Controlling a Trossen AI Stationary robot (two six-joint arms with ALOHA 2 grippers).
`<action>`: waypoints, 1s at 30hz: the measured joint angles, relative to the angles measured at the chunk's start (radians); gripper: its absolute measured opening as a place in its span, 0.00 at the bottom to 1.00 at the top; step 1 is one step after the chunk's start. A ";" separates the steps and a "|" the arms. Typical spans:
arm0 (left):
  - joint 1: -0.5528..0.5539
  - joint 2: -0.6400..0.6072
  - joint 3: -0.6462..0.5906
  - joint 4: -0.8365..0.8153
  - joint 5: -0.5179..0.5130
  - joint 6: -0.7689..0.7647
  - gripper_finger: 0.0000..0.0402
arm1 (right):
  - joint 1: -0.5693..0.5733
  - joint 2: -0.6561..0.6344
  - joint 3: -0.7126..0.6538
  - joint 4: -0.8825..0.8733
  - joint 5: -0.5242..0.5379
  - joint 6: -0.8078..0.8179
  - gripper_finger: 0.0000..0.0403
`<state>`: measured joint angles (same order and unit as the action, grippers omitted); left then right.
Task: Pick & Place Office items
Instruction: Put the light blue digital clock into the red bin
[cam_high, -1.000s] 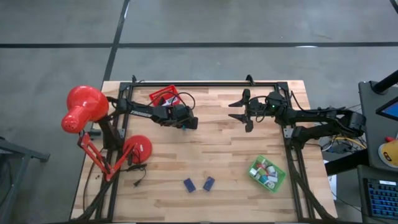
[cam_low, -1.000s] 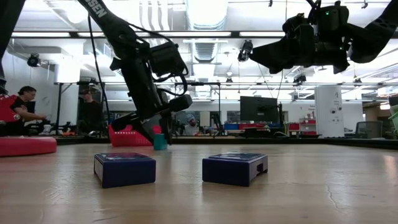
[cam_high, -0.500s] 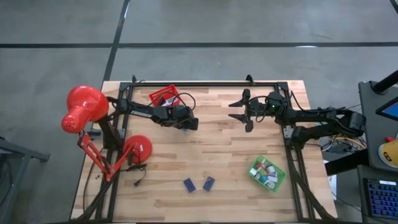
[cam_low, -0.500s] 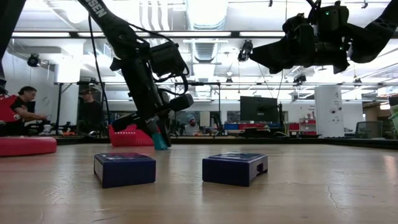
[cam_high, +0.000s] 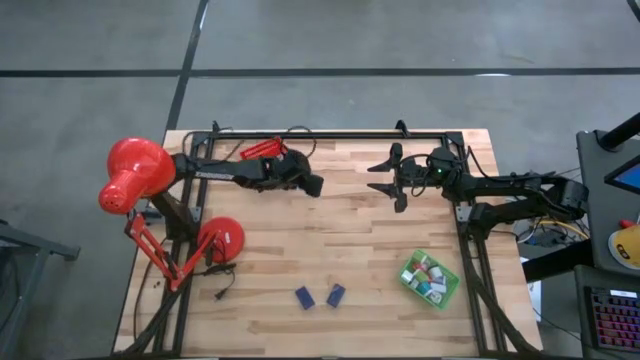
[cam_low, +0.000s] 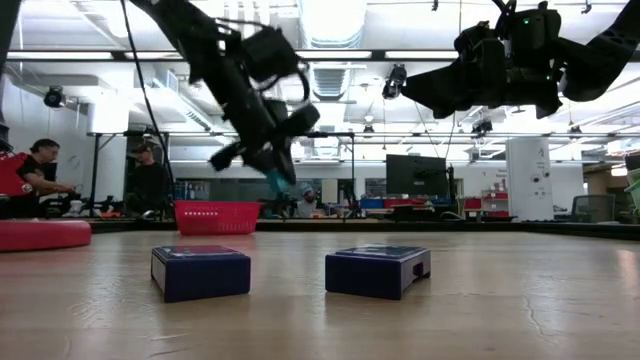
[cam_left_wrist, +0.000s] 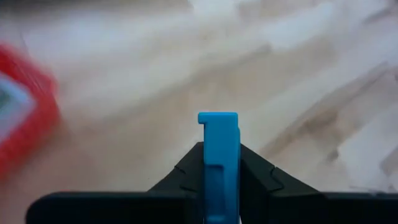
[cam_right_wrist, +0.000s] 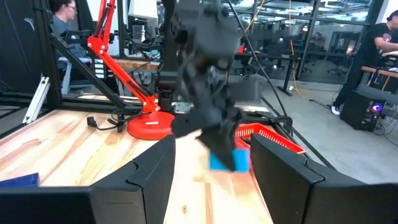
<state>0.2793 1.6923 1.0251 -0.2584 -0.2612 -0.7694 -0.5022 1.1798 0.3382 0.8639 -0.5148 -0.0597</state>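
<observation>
Gripping a teal block (cam_left_wrist: 218, 163), the left end effector (cam_high: 312, 185) hangs above the tabletop (cam_high: 340, 240) beside the far-left red tray (cam_high: 262, 150); the right end effector (cam_high: 385, 178) waits far right, fingers parted, nothing held.

I see a small teal plastic block (cam_left_wrist: 218, 165) lifted above the table, two flat navy blocks (cam_high: 304, 297) (cam_high: 335, 294) lying side by side near the table's front edge, and small white, green and pink pieces (cam_high: 428, 277) heaped together.
</observation>
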 joint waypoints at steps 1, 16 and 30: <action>0.005 -0.013 0.007 0.001 -0.025 0.040 0.15 | 0.000 0.000 0.000 0.000 0.000 0.000 0.50; 0.195 -0.142 0.001 -0.260 -0.073 0.102 0.16 | 0.000 0.000 0.000 0.000 0.000 0.000 0.50; 0.403 -0.063 0.001 -0.222 0.165 0.221 0.16 | 0.000 0.000 0.000 0.000 0.000 0.000 0.50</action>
<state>0.6821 1.6293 1.0264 -0.4804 -0.0962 -0.5484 -0.5020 1.1797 0.3382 0.8637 -0.5148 -0.0597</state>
